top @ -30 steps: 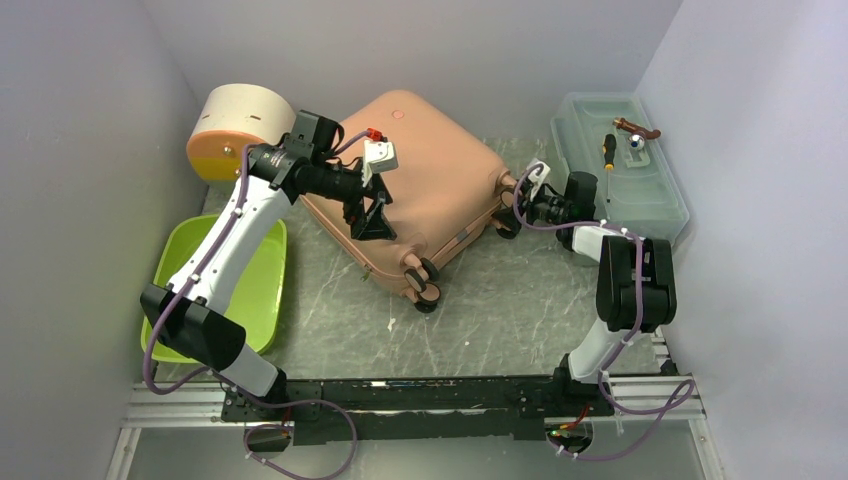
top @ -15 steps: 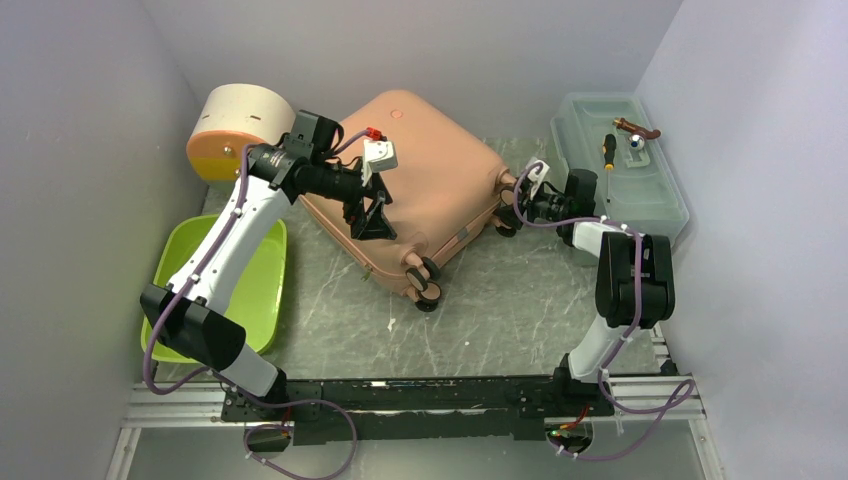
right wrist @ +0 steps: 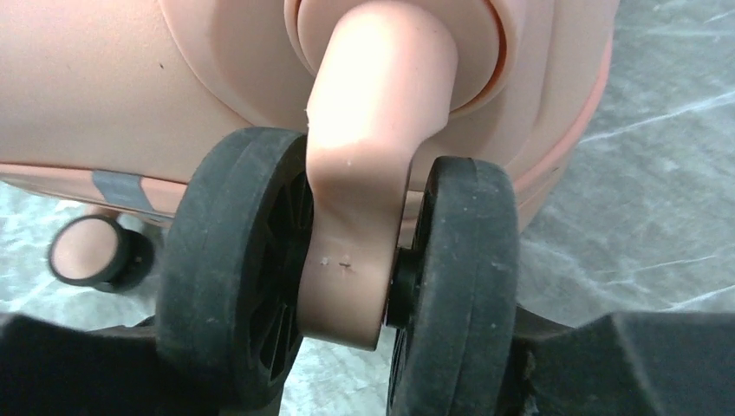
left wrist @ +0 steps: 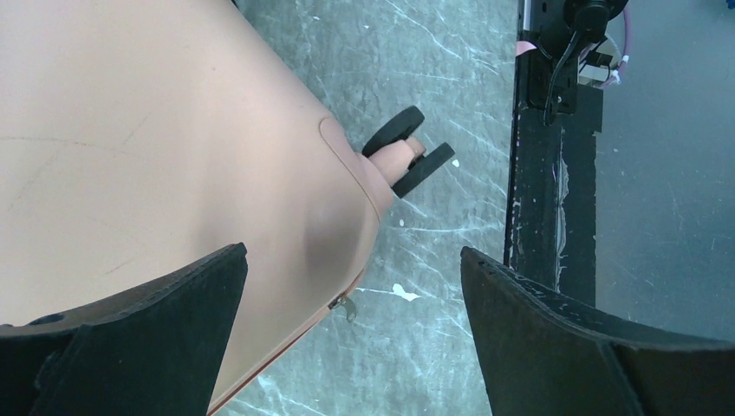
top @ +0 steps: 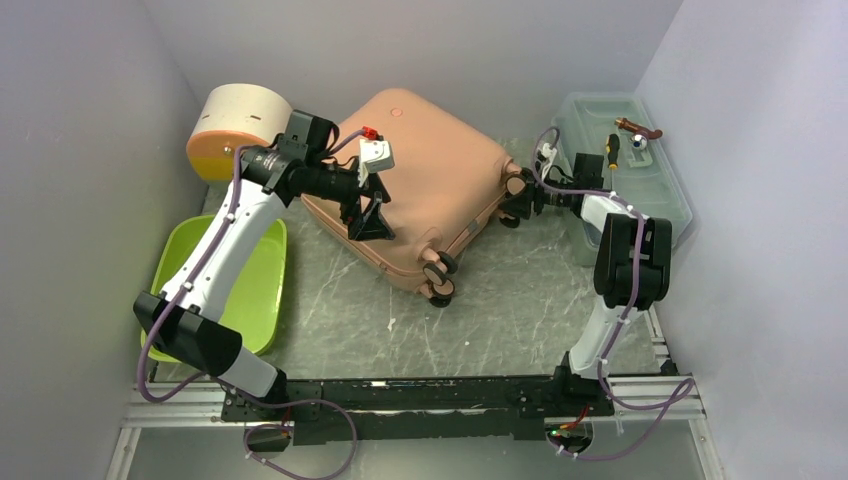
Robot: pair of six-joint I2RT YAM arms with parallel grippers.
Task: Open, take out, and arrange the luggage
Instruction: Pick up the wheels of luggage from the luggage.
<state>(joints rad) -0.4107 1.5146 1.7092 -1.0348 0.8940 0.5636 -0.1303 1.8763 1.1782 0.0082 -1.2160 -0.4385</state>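
Pink luggage (top: pixel 425 185) pivoted, right fingers (right wrist: pixel 82 368) clamping wheel (right wrist: pixel 459 286)

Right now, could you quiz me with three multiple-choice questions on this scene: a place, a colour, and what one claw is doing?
1. Where is the green tub? A) left of the luggage B) on the toolbox C) in the luggage
2. The luggage shell is: A) blue B) black C) salmon pink
3. The right gripper is: A) holding a screwdriver B) closed on a caster C) open in mid-air
Answers: A, it sits off the shell's left side; C, plainly pink; B, fingers pinch the twin wheels.
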